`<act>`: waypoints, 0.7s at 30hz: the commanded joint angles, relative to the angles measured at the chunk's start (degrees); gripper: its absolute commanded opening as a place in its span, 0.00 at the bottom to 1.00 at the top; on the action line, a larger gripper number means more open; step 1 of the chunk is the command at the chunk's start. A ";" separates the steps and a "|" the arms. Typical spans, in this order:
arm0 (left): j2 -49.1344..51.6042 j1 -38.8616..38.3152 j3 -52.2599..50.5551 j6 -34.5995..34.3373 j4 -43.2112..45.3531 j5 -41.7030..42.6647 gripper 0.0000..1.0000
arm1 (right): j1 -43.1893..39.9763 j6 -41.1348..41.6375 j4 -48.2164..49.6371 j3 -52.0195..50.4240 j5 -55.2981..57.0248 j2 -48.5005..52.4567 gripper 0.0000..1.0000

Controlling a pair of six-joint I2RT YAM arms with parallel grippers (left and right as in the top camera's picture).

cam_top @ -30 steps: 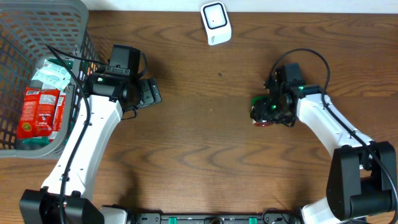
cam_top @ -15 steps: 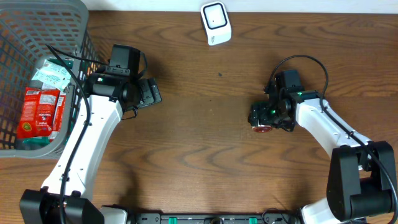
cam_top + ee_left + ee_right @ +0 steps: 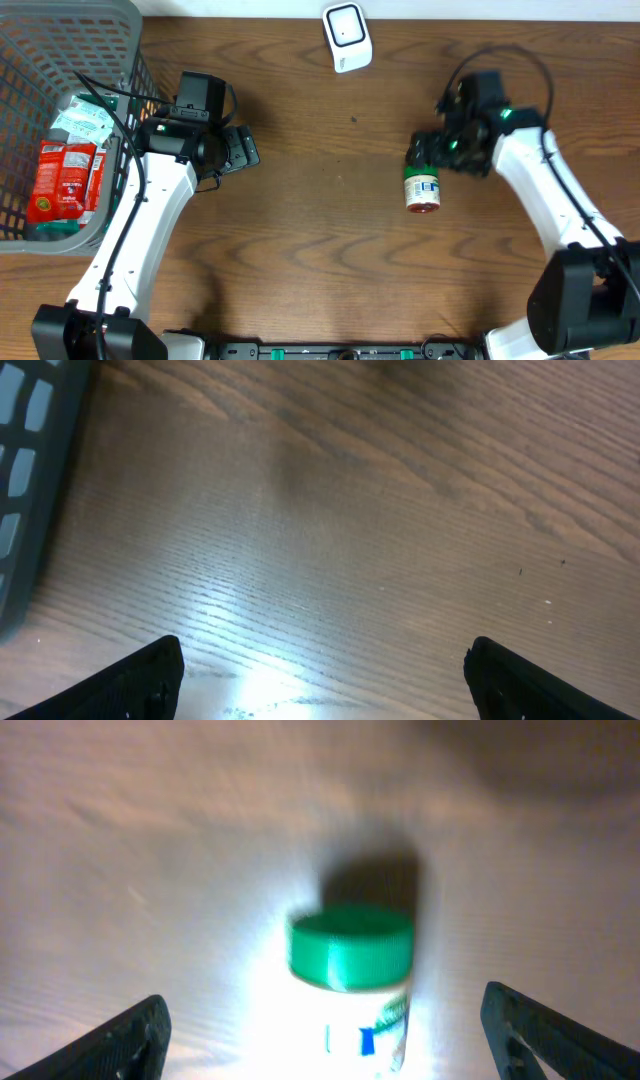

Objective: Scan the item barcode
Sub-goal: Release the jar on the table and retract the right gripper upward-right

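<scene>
You've free table (image 3: 320,250) mid & front; jar (image 3: 422,187) (on its side) sits right, basket (image 3: 128,22) blocks far left.

No legible text; bottle (image 3: 422,188) label blurred, packet (image 3: 65,178) print too small.

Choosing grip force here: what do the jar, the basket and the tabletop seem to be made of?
Jar: probably plastic, with an opaque green cap and a glossy printed label; the body's material is unclear. Basket: grey moulded plastic, open lattice walls. Table: wood or wood-look laminate, brown grain, satin sheen where light glares.
</scene>
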 commanded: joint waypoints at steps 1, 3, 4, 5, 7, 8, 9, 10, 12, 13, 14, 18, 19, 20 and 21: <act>-0.04 0.22 0.02 0.52 -0.37 -0.35 0.90 | -0.94 -1.81 -4.85 10.88 0.07 -1.33 0.99; -0.04 0.22 0.02 0.52 -0.37 -0.35 0.91 | -0.94 -1.84 -6.38 14.08 0.09 -1.33 0.99; -0.04 0.22 0.02 0.52 -0.37 -0.35 0.90 | -0.94 -1.81 -6.67 15.13 0.09 -1.33 0.99; -0.04 0.22 0.02 0.52 -0.37 -0.35 0.90 | -0.94 -1.81 -6.69 15.61 0.11 -1.33 0.99; -0.04 0.22 0.02 0.52 -0.37 -0.35 0.91 | -0.94 -1.79 -6.88 15.69 0.11 -1.33 0.99; -0.04 0.22 0.02 0.52 -0.37 -0.35 0.90 | -0.94 -1.79 -7.41 15.52 0.09 -1.31 0.99; -0.04 0.22 0.02 0.52 -0.37 -0.35 0.90 | -0.90 -1.79 -8.00 15.28 0.09 -1.31 0.99; -0.04 0.22 0.02 0.52 -0.37 -0.35 0.91 | -0.87 -1.79 -8.48 15.06 0.09 -1.31 0.99; -0.04 0.22 0.02 0.52 -0.37 -0.35 0.91 | -0.90 -1.79 -9.07 14.64 0.09 -1.31 0.99; -0.04 0.22 0.02 0.52 -0.37 -0.35 0.91 | -0.90 -1.79 -9.05 14.62 0.11 -1.31 0.99; -0.04 0.22 0.02 0.52 -0.37 -0.35 0.91 | -0.90 -1.79 -9.05 14.62 0.11 -1.31 0.99; -0.04 0.22 0.02 0.52 -0.33 -0.35 0.91 | -0.90 -1.81 -10.38 14.62 0.13 -1.31 0.99; -0.04 0.22 0.02 0.52 -0.37 -0.35 0.90 | -0.90 -1.84 -10.99 14.64 0.20 -1.31 0.99; -0.04 0.22 0.02 0.50 -0.24 -0.31 0.90 | -1.01 -1.84 -11.45 14.62 0.52 -1.31 0.99; -0.04 0.20 0.04 0.50 -0.09 -0.31 0.77 | -1.27 -1.84 -12.24 14.62 0.55 -1.31 0.99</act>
